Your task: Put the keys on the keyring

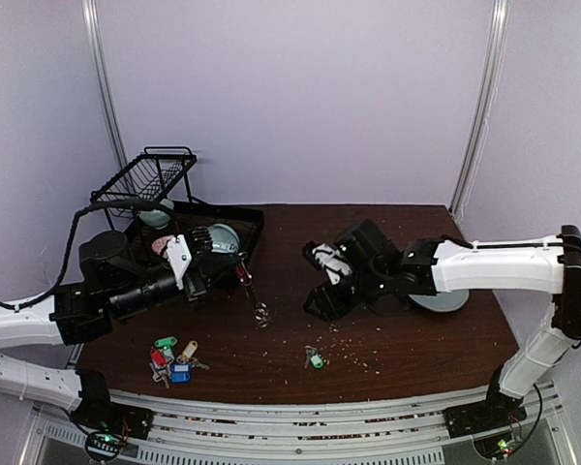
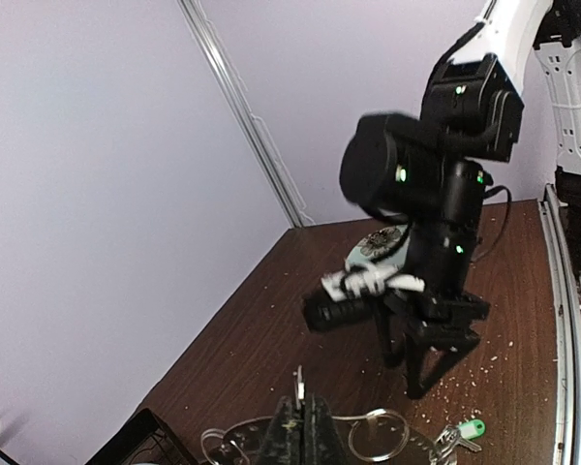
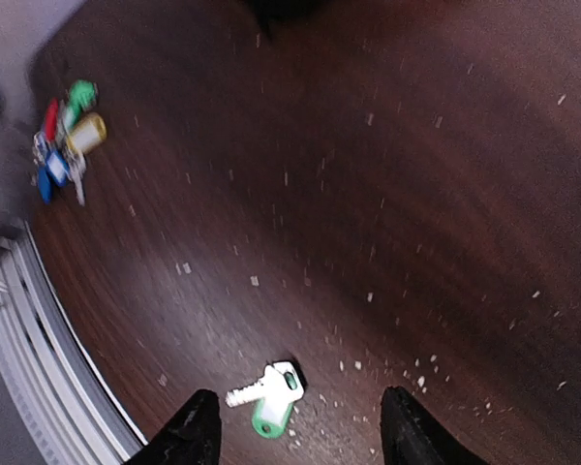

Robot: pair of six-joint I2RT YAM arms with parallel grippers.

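Item 1, left gripper point(image 2: 303, 426): I am seeing it fully closed, pinching the keyring point(image 2: 372, 415). The keyring's wire rings are showing on either side of the fingers.

Item 2, right gripper point(image 3: 298, 431): I am seeing it hovering over the table point(image 3: 416, 194) with its jaws wide apart, gripping nothing.

Item 3, green-tagged key point(image 3: 271, 397): I am finding it lying flat on the table just below the right gripper, between the two fingers and touching neither.

Item 4, other keys point(image 3: 63, 140): I am finding them lying clustered on the table, well apart from the right gripper and nearer the left gripper.
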